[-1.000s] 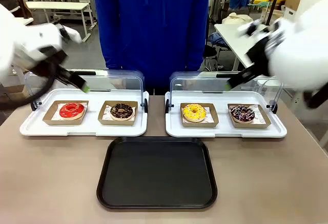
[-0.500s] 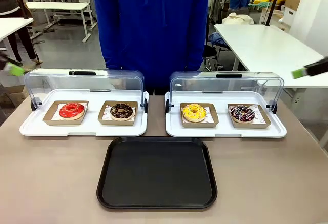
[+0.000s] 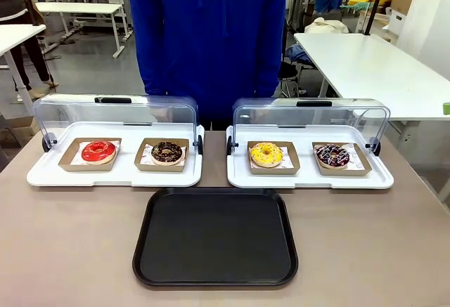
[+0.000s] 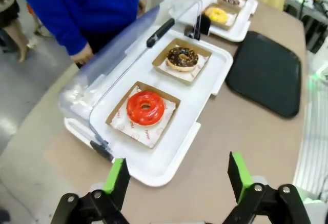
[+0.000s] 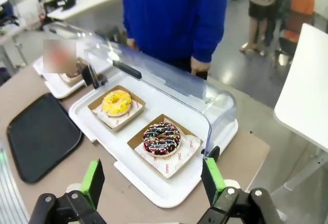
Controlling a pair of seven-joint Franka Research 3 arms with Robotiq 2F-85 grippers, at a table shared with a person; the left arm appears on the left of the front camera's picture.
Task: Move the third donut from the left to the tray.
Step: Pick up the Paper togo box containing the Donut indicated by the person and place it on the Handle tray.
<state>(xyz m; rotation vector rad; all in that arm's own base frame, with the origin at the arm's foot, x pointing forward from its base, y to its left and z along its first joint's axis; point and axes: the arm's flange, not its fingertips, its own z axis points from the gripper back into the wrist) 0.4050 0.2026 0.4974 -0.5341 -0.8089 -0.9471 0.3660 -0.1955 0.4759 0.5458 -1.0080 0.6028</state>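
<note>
Brown tabletop [image 3: 70, 251] is bearing two white lidded trays [image 3: 112, 178]; the yellow-glazed donut [image 3: 266, 154] is sitting in its cardboard holder [image 3: 290, 166] on the right white tray [image 3: 309, 180], behind the black tray [image 3: 214, 240]; left gripper [image 4: 178, 176] and right gripper [image 5: 154, 178] are hovering spread wide, gripping nothing.

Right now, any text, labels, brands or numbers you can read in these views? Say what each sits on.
No text reads as words.
Liner paper under the red donut: small red print, too small to read.
Second liner under the sprinkled chocolate donut: small red print, blurred.
Black tray: no marking seen.
</note>
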